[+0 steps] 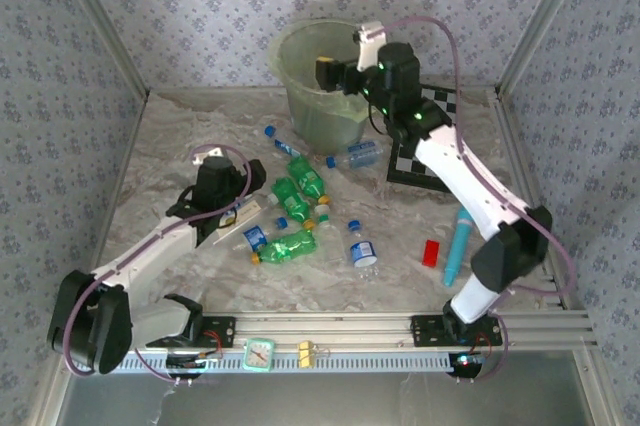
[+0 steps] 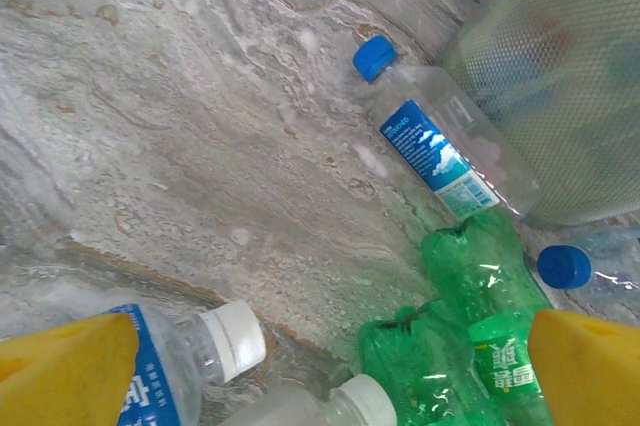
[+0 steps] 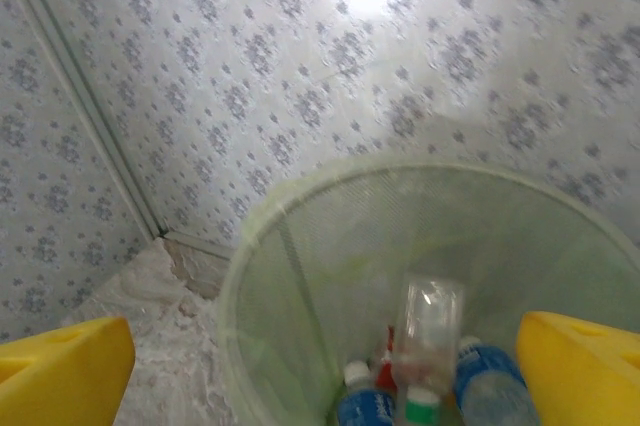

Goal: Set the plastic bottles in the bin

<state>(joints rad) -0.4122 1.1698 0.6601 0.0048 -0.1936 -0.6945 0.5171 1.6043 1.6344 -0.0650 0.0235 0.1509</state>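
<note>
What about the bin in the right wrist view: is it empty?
No, the bin holds several plastic bottles at its bottom, among them ones with blue labels.

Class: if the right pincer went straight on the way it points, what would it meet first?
Probably the bin's far rim or the patterned wall behind it; the open right pincer points nearly level across the bin, though depth is unclear.
</note>
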